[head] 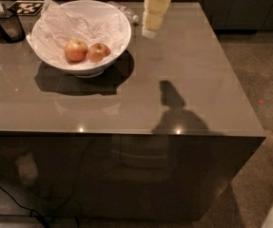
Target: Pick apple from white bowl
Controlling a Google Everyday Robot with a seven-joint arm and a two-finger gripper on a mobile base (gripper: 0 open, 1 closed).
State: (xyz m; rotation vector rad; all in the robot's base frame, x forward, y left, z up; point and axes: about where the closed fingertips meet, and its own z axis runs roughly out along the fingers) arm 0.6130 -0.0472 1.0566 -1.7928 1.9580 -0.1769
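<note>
The white bowl (110,20), lined with crumpled white paper, stands at the back left of the brown table. Two apples lie in it side by side. The apple (98,52) on the right is smaller and darker red. The one on the left (76,50) is larger with orange-yellow patches. My gripper (151,25) hangs above the table at the top centre, just right of the bowl's rim and above it, apart from both apples.
A small dark container with a utensil (5,23) and a black-and-white tag (25,7) sit at the back left. A clear bottle lies behind the bowl (129,15). The table's right edge (236,80) drops to a bare floor.
</note>
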